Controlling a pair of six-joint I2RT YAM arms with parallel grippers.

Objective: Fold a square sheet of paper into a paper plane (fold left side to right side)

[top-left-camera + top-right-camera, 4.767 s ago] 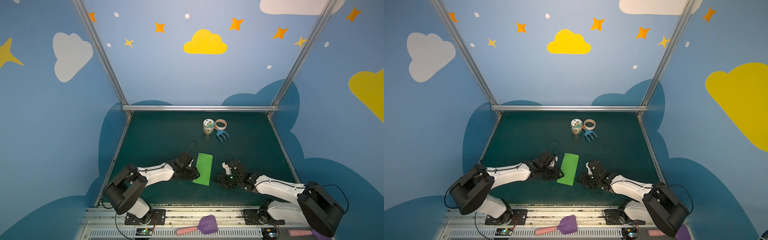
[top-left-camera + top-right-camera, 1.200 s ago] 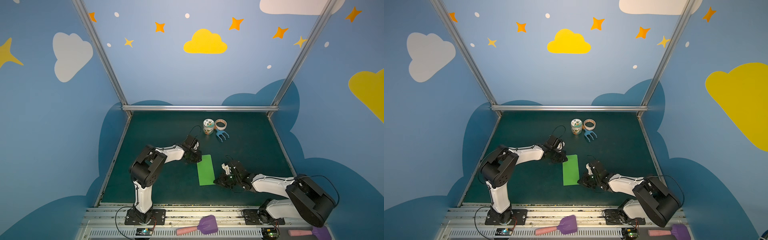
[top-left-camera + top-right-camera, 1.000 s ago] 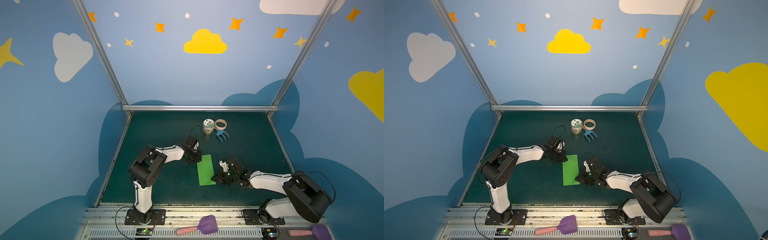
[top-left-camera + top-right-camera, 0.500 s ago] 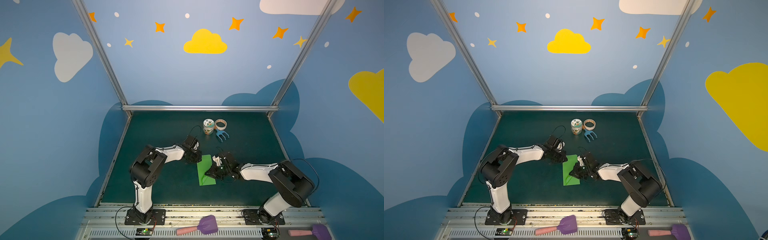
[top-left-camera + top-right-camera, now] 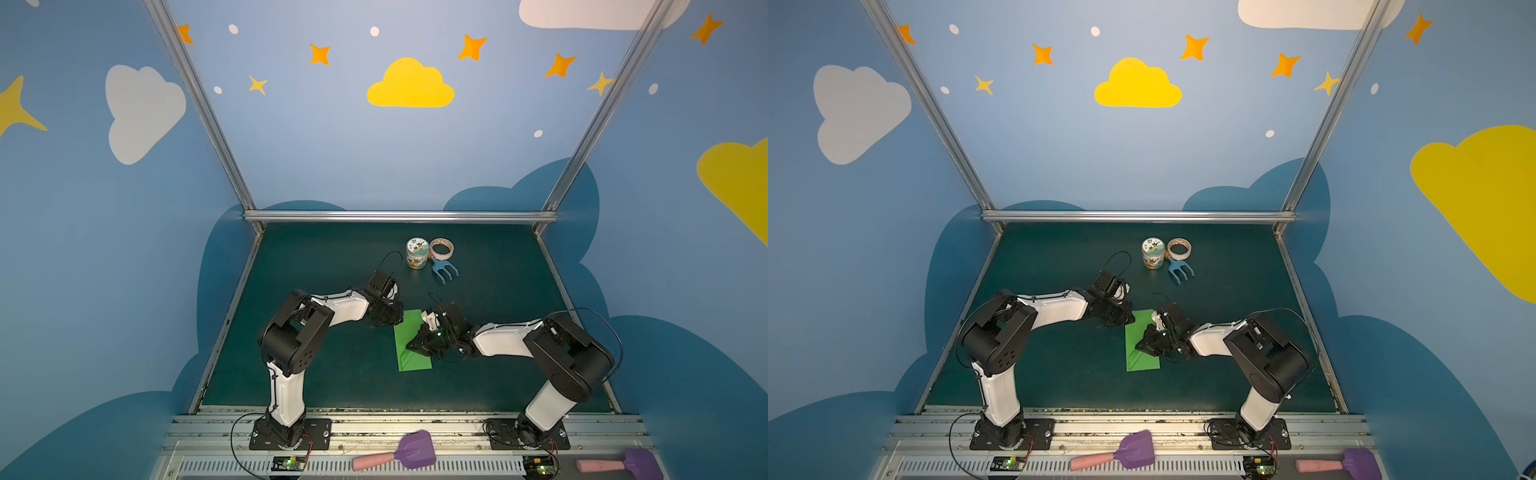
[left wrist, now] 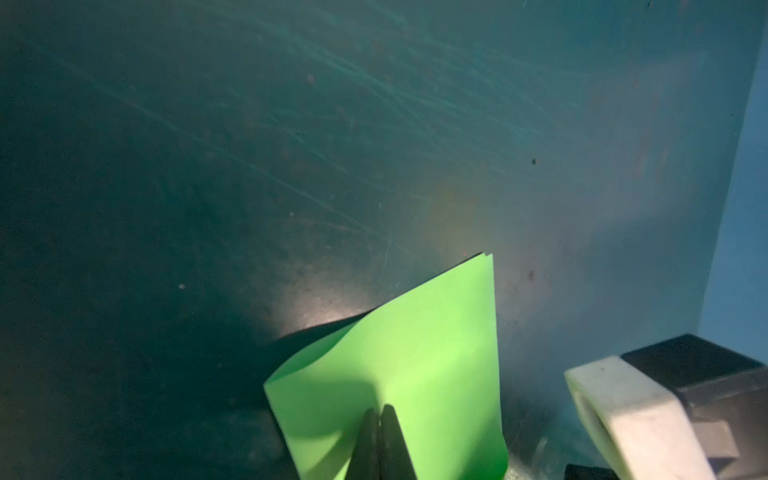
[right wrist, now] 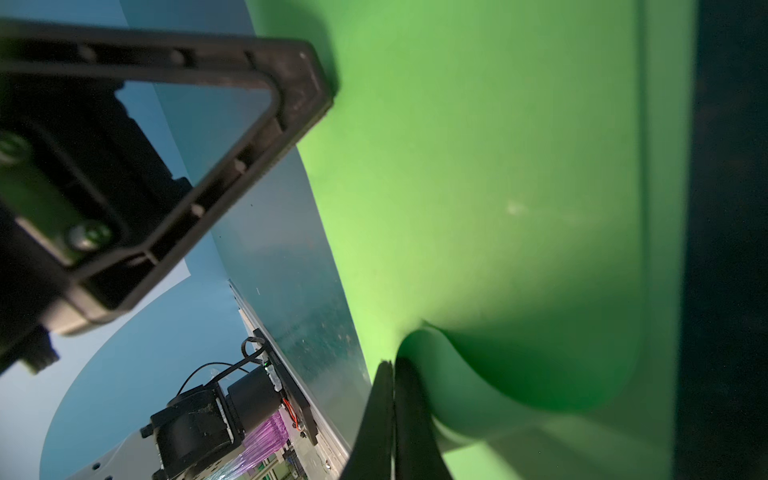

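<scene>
The sheet of paper (image 7: 498,166) is seen as thin, smooth and matt. The table mat (image 6: 291,124) is shown matt and finely scratched; the arm shells (image 5: 345,309) are finished in glossy white plastic, the frame rail (image 5: 399,216) in metal.

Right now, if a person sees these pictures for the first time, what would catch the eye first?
The bright green square sheet of paper, folded narrow at the middle of the dark table, with the left gripper and right gripper shut on it. Above it, a big yellow cloud decorates the blue back wall.
</scene>
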